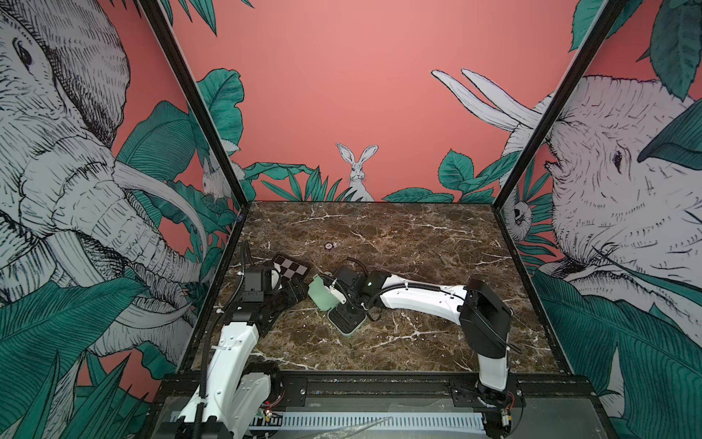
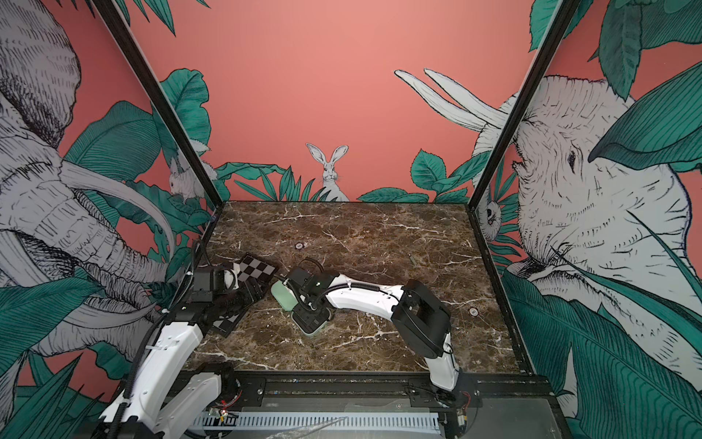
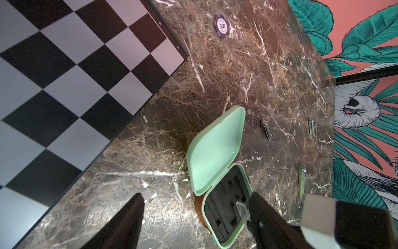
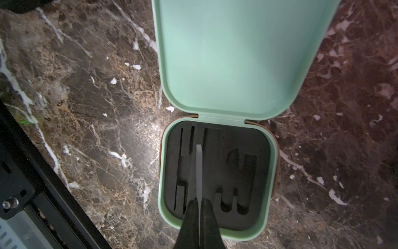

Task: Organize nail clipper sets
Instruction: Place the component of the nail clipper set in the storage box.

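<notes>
Mint-green case [image 4: 241, 234] lies open on the marble table [image 1: 418, 235], left of centre in both top views, with its lid [image 4: 232, 54] raised at the 11 o'clock edge. The checkered board [image 1: 290, 266] sits at 10 o'clock, and the widest stretch of marble runs toward 1 o'clock. The right gripper [image 4: 200, 207] is clamped on a thin grey-green tool [image 4: 199, 168] above the dark insert [image 4: 215, 172]; the left gripper [image 3: 196, 194] has its jaws apart, holding nothing, at 9 o'clock of the lid.

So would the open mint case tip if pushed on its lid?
The case looks light: thin plastic walls, empty-looking insert slots. Its raised lid tops a small base, so tipping seems likely. The glossy table may let it slide.
</notes>
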